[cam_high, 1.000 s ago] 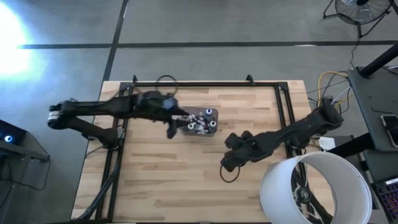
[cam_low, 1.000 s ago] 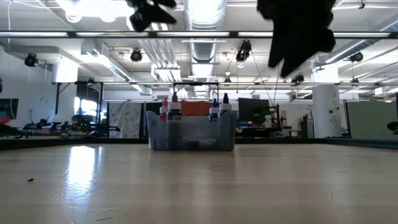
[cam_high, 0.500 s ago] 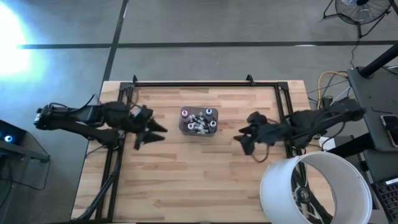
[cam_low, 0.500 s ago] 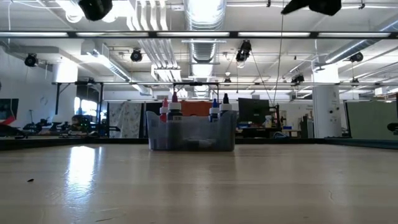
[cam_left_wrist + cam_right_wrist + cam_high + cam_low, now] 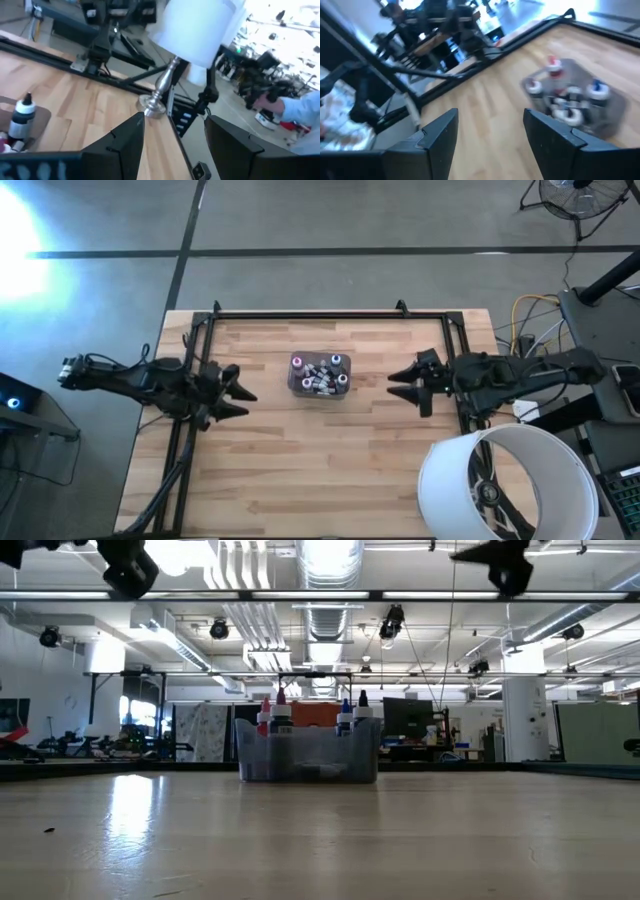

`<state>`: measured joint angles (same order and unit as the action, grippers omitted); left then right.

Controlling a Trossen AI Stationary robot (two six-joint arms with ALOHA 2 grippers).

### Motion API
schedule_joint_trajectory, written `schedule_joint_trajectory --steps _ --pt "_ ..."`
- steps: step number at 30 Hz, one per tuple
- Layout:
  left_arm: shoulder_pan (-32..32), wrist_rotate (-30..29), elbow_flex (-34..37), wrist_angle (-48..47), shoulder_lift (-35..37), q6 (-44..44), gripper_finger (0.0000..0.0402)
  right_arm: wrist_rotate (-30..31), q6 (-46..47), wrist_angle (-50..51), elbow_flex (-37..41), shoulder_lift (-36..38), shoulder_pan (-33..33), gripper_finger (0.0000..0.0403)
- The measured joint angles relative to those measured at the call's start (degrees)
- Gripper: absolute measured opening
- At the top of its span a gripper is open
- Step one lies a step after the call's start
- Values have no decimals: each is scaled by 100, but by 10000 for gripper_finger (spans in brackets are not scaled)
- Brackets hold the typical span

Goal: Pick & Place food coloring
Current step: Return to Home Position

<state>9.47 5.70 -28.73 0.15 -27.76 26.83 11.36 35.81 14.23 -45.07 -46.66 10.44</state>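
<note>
The food coloring bottles [image 5: 320, 375] stand and lie inside a grey translucent tub [image 5: 296, 388] at the table's middle, toward the far side. In the low view their caps [image 5: 310, 712] stick up above the tub [image 5: 308, 755]. They also show in the right wrist view [image 5: 570, 100], and one bottle shows in the left wrist view [image 5: 21, 117]. My left gripper [image 5: 240, 396] is open and empty, left of the tub, raised. My right gripper [image 5: 397, 384] is open and empty, right of the tub, raised.
A black frame [image 5: 330, 315] runs along the table's far edge and down both sides. A white lamp shade [image 5: 505, 485] stands at the near right corner. Bare wood [image 5: 310, 470] lies in front of the tub. A person [image 5: 300, 120] shows beyond the table.
My left gripper has drawn back from over the tub toward the table's left edge. My right gripper has gone from the near middle toward the right edge and a little toward the far edge. Both have risen. The tub and bottles have stayed put.
</note>
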Motion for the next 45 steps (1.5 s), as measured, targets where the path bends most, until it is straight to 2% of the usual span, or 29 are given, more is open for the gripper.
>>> schedule_joint_trajectory --steps 6,13,18,21,26,29,36,39,45 --pt "-9 -57 502 132 712 -197 183 13 -35 -191 1093 1145 -259 219" --pt "-11 -102 795 116 1524 -631 184 64 -413 -270 1626 1879 -263 219" --pt "-11 -504 925 -20 1967 -737 184 255 -499 -238 1820 2024 -263 219" --pt "-13 -555 934 44 2154 -737 184 297 -520 -246 1820 2046 -259 219" --pt "-13 -560 939 9 2170 -735 184 991 -1127 -96 1820 2145 -259 219" --pt "-13 -560 937 31 2155 -734 184 1022 -1376 -96 1820 2142 -259 219" --pt "-13 -569 973 45 2152 -734 184 1014 -1331 -98 1820 2143 -259 219" --pt "-13 -573 1228 56 2275 -730 184 1014 -1332 -93 1847 2265 -259 219" --pt "-61 -578 2177 120 2769 -721 184 964 -1335 -121 1994 2519 -369 219"
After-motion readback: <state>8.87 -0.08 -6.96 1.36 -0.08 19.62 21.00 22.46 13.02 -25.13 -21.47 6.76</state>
